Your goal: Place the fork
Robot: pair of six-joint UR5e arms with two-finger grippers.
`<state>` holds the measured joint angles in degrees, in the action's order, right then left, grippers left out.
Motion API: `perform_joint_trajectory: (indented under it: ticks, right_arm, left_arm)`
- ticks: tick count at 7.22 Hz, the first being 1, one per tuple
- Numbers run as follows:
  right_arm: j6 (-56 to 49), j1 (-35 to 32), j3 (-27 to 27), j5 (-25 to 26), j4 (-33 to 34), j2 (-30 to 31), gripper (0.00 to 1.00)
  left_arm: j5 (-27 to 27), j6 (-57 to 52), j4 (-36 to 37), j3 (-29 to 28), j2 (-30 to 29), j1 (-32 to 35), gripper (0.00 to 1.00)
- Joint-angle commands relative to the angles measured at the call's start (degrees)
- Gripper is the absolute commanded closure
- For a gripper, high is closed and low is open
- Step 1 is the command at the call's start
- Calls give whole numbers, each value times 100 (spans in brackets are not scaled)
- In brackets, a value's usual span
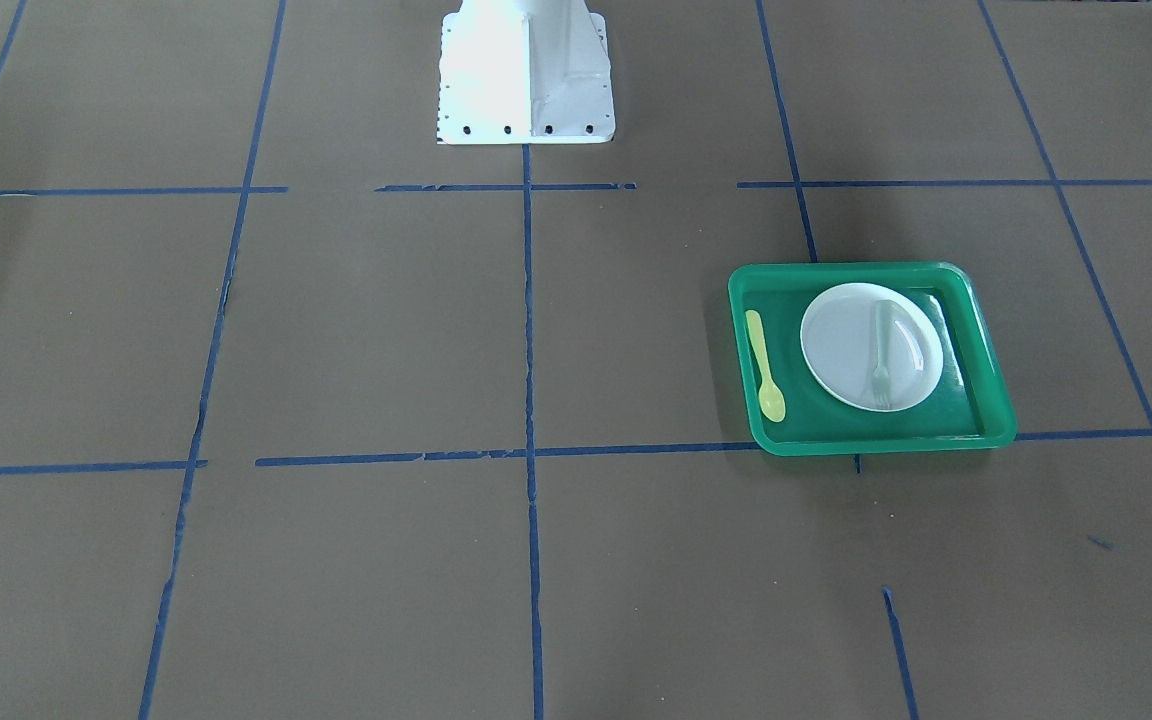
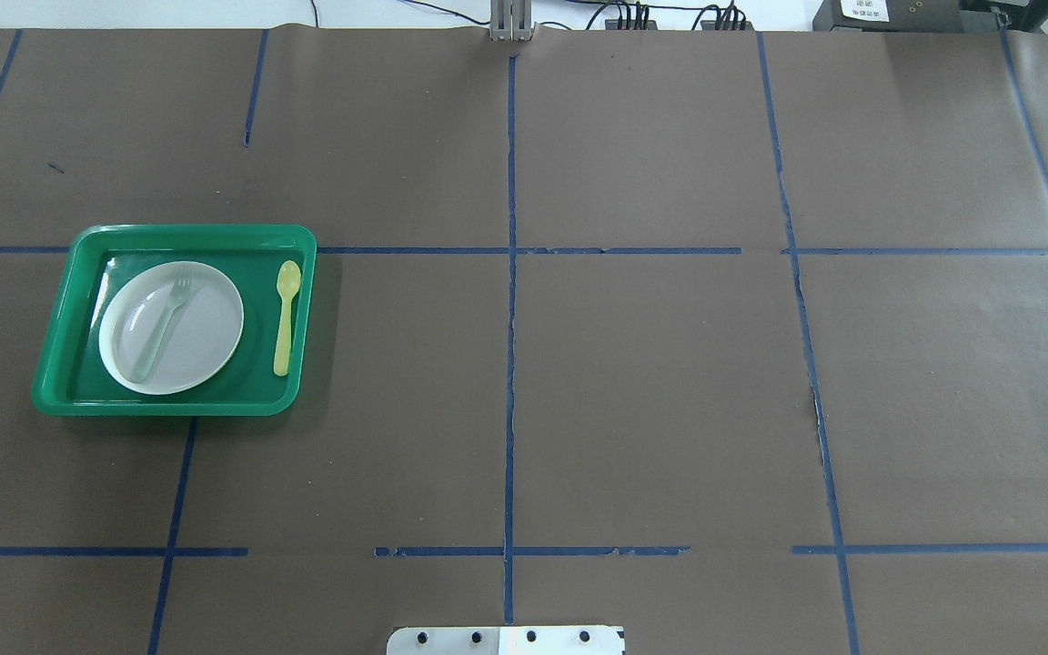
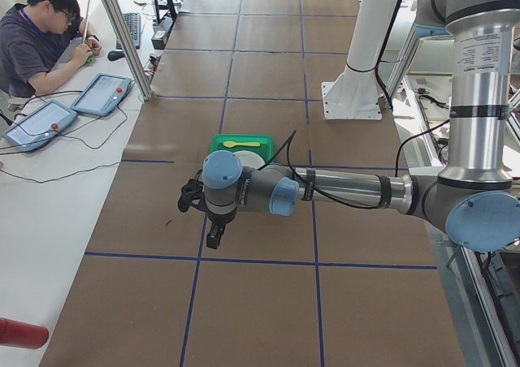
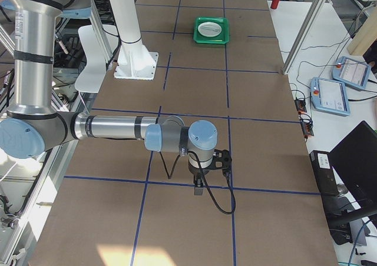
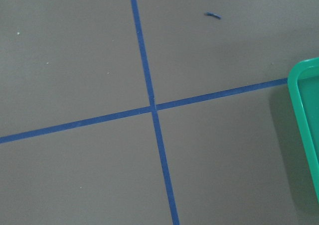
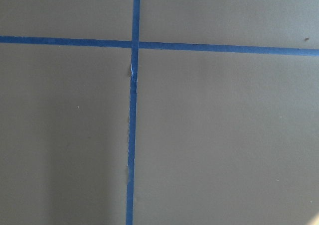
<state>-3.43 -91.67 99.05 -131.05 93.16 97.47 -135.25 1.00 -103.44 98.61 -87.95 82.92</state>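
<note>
The pale translucent fork (image 1: 881,357) lies on the white plate (image 1: 841,345) inside the green tray (image 1: 876,442), tines toward the operators' side. In the overhead view the fork (image 2: 160,327) lies on the plate (image 2: 206,337), in the tray (image 2: 160,407) at the left. My left gripper (image 3: 213,237) shows only in the exterior left view, above the table short of the tray (image 3: 240,142); I cannot tell if it is open. My right gripper (image 4: 199,188) shows only in the exterior right view, far from the tray (image 4: 212,30); I cannot tell its state. The left wrist view shows only the tray's rim (image 5: 304,115).
A yellow spoon (image 1: 764,365) lies in the tray beside the plate, also seen from overhead (image 2: 285,314). The white robot base (image 1: 526,70) stands at the table's edge. An operator (image 3: 41,34) sits with tablets (image 3: 101,93) beside the table. Blue tape lines cross the brown table.
</note>
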Motion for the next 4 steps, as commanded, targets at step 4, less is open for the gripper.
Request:
perform_joint_trajectory:
  ticks: [4]
  right_arm:
    - [0, 0, 0, 0, 0, 0, 0]
  left_arm:
    - [1157, 2946, -1339, 134, -575, -2444, 0]
